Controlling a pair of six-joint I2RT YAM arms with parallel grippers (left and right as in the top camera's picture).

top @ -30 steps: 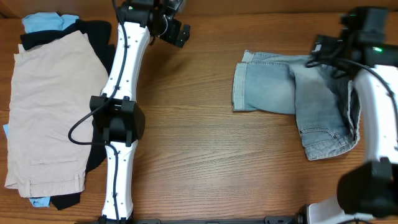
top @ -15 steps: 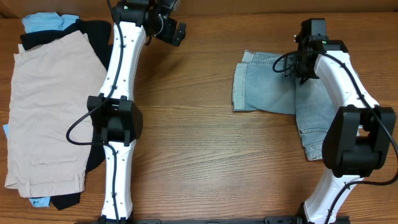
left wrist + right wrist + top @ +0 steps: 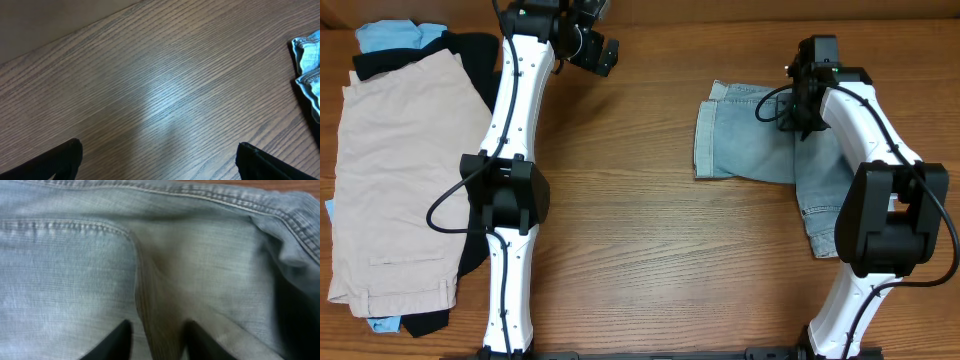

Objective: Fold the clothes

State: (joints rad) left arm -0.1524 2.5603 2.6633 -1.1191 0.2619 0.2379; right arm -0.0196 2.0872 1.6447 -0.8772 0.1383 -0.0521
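Faded light-blue denim shorts [image 3: 755, 145] lie at the right of the table, partly folded, one leg pointing left. My right gripper [image 3: 807, 122] is down on their upper middle. In the right wrist view its two dark fingers [image 3: 120, 340] are closing on a raised ridge of the denim [image 3: 75, 270] between them, gripper [image 3: 157, 341]. My left gripper [image 3: 598, 50] hovers open over bare wood at the far edge, nothing between its fingers [image 3: 160, 162]. A corner of the denim [image 3: 309, 55] shows at the right of the left wrist view.
A pile of other clothes lies at the far left: beige shorts [image 3: 405, 170] on top, a black garment [image 3: 470, 55] and a sky-blue one [image 3: 385, 35] beneath. The left arm [image 3: 510, 190] stretches up the table beside the pile.
The right arm swung in from the right edge onto the denim shorts, and its jaws narrowed around a fold. The left arm barely moved.
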